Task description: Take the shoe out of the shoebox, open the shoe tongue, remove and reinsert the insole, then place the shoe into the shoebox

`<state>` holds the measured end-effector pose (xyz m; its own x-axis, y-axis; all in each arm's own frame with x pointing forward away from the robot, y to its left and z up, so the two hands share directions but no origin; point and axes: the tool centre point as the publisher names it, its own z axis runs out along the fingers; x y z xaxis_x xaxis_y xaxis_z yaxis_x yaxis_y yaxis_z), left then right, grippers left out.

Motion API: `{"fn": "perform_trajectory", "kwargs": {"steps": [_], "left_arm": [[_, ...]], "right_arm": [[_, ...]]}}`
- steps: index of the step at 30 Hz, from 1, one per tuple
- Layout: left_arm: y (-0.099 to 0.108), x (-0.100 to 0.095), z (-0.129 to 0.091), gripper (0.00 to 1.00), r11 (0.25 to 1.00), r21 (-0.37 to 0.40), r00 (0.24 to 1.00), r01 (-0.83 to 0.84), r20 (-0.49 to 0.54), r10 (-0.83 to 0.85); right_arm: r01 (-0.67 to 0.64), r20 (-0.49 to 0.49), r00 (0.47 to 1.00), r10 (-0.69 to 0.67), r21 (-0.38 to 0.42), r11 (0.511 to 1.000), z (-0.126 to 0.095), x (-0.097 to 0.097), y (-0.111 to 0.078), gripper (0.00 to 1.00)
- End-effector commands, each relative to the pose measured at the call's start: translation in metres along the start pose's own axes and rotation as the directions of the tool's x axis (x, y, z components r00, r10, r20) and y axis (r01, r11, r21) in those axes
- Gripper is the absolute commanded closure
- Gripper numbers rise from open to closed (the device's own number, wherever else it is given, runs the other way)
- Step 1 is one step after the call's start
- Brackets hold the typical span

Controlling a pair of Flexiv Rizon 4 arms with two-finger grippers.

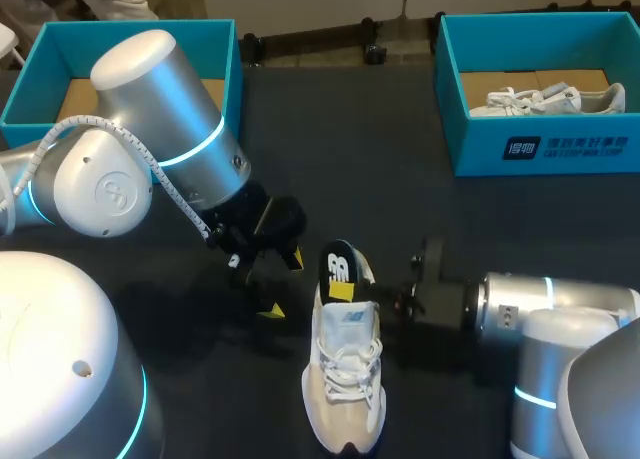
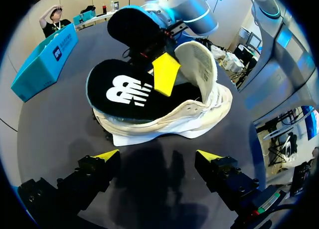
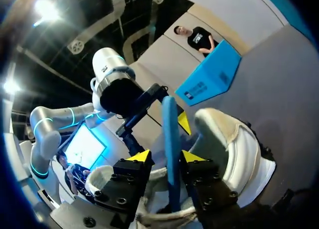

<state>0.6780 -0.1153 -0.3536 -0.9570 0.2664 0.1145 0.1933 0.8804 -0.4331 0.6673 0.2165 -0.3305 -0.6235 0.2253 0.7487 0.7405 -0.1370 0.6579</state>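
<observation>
Dark table [image 1: 400,139]. The left arm [image 1: 130,149] comes in from the left and the right arm [image 1: 560,319] from the lower right, and both end at the middle of the table.

Two teal shoeboxes sit at the far corners. The left shoebox [image 1: 30,79] is open and shows a cardboard floor. The right shoebox [image 1: 560,149] is open with a white sneaker [image 1: 555,101] lying inside.

The task shoe [image 1: 345,379], a cream and white lace-up sneaker, stands upright on its sole mid-table, well apart from both boxes. Its toe points to the near edge and its heel to the far side.

The black insole [image 2: 124,92] with a white logo has its heel end raised above the shoe's heel opening, and its lower part goes down into the shoe.

The right gripper [image 3: 169,156] reaches the shoe's heel from the right. Its two yellow tips press the insole from both sides, so it is clamped on it.

The left gripper [image 2: 158,156] is just beside the heel on the left, low over the table. Its fingers are spread wide with nothing between them and are not touching the shoe.
</observation>
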Motion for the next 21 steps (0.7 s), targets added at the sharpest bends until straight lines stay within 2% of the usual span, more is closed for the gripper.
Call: {"fn": "perform_trajectory", "kwargs": {"steps": [1,4,6,7,8,14,21], "left_arm": [[0.000,0.001,0.001,0.00,1.000,-0.003,1.000,0.000,0.002,0.000],[0.000,0.001,0.001,0.00,1.000,-0.003,1.000,0.000,0.002,0.000],[0.000,0.001,0.001,0.00,1.000,-0.003,1.000,0.000,0.002,0.000],[0.000,0.001,0.001,0.00,1.000,-0.003,1.000,0.000,0.002,0.000],[0.000,0.001,0.001,0.00,1.000,-0.003,1.000,0.000,0.002,0.000],[0.000,0.001,0.001,0.00,1.000,-0.003,1.000,0.000,0.002,0.000],[0.000,0.001,0.001,0.00,1.000,-0.003,1.000,0.000,0.002,0.000]], "right_arm": [[0.009,0.024,1.000,-0.009,0.013,1.000,0.002,0.003,0.011,0.61],[0.012,0.031,0.999,-0.012,0.018,1.000,0.004,0.000,0.018,0.68],[0.008,0.045,0.999,-0.009,0.023,1.000,0.005,-0.004,0.021,0.85],[0.001,0.045,0.999,-0.002,0.024,1.000,0.006,-0.007,0.022,0.98],[-0.006,0.048,0.999,0.005,0.025,1.000,0.006,-0.010,0.022,1.00],[-0.086,0.067,0.994,0.084,0.026,0.996,0.007,-0.021,0.012,1.00],[-0.120,0.100,0.988,0.116,0.032,0.992,0.005,-0.014,-0.009,1.00]]}}
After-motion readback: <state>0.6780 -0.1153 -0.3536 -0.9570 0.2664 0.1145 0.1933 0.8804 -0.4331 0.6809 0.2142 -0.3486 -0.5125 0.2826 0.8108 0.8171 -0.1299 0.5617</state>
